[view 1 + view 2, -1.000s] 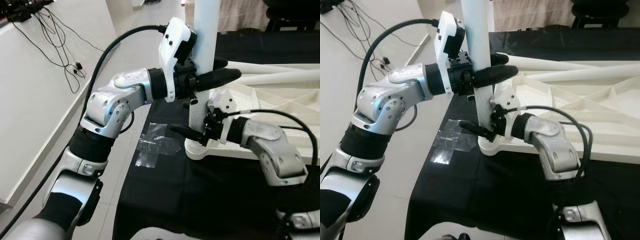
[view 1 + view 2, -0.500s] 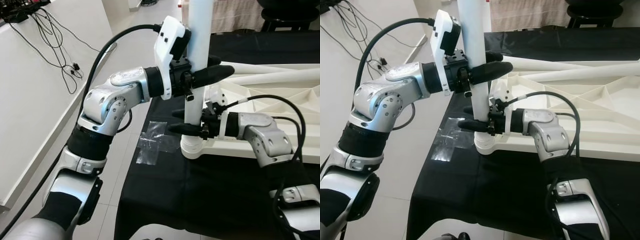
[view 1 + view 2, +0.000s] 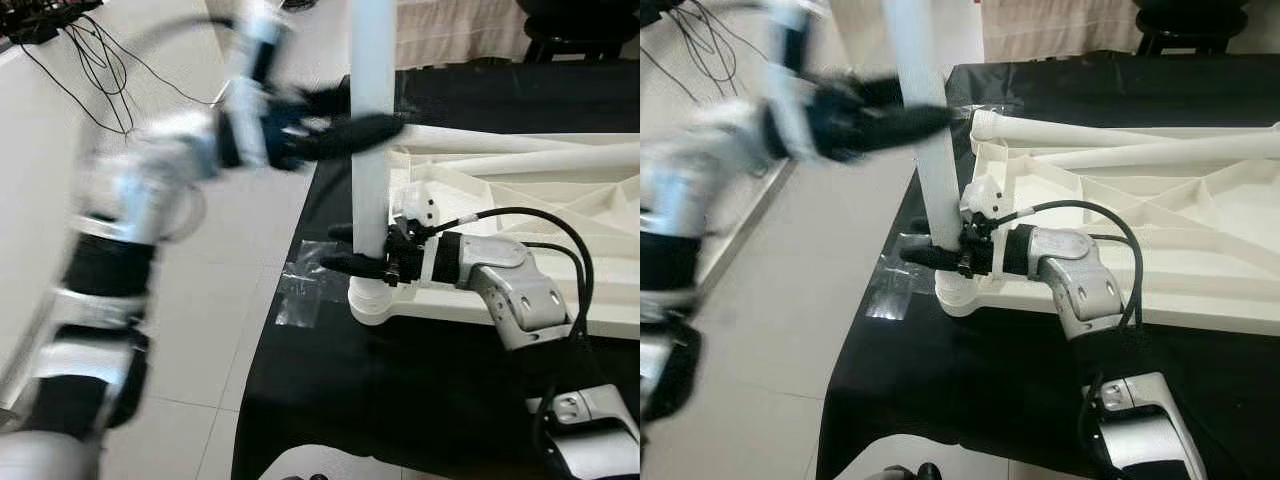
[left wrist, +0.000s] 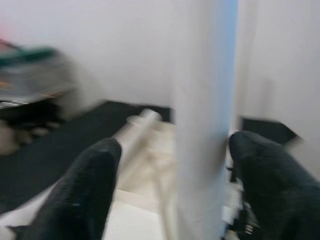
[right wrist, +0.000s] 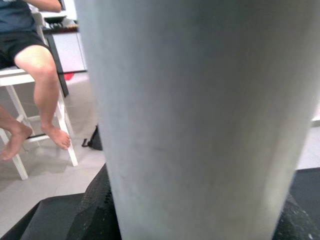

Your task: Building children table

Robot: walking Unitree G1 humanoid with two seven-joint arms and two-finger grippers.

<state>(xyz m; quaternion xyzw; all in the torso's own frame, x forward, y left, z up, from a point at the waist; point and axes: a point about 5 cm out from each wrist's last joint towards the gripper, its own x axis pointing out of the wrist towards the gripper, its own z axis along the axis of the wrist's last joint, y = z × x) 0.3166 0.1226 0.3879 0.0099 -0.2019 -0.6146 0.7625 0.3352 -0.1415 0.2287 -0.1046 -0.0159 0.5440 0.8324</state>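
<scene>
White table leg [image 3: 370, 150]: standing upright in the corner socket of the upturned tabletop [image 3: 520, 190]. Right gripper [image 3: 352, 250]: clasping the leg just above the socket. Left gripper [image 3: 345, 118], blurred: fingers spread either side of the leg, higher up.

A black cloth [image 3: 400, 400] covers the surface. On it lies the white children table [image 3: 520, 190], upside down, its ribbed underside facing up. Beside its corner a piece of clear plastic wrap [image 3: 305, 290] lies flat on the cloth, near the edge.
</scene>
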